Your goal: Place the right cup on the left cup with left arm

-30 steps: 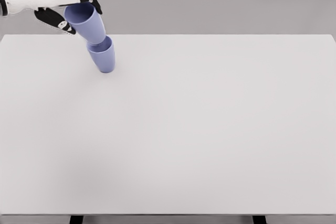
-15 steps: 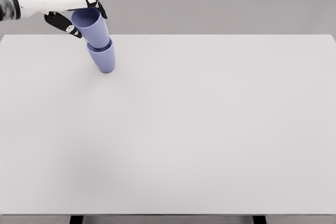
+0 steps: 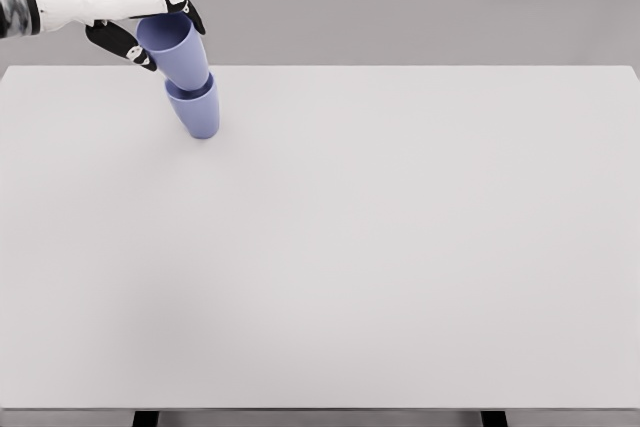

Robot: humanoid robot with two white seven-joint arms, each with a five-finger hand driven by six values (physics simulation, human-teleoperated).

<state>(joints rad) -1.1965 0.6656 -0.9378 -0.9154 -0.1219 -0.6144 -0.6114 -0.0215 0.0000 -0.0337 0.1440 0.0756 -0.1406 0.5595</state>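
Since the upper cup's base is only just in the mouth of the lower cup [image 3: 197, 110] at the far left of the tabletop [image 3: 400, 247], the stacking part isn't done yet and the upper cup still has to go down into the lower one before the release. Both cups are seen leaning up and to the left, so the upper one should probably be lowered straight down into the lower one before the fingers are opened, or the stack could be tipped over. The left hand [image 3: 140, 19] is wrapped around the upper cup's rim, thumb on the near side and fingers over the far side, so it's closed on the cup, not spread. A slow opening and a lift straight up and away would be wanted so nothing gets dragged. Nothing else is seen around the cups, and nothing is blocked. The right arm isn't shown at all.
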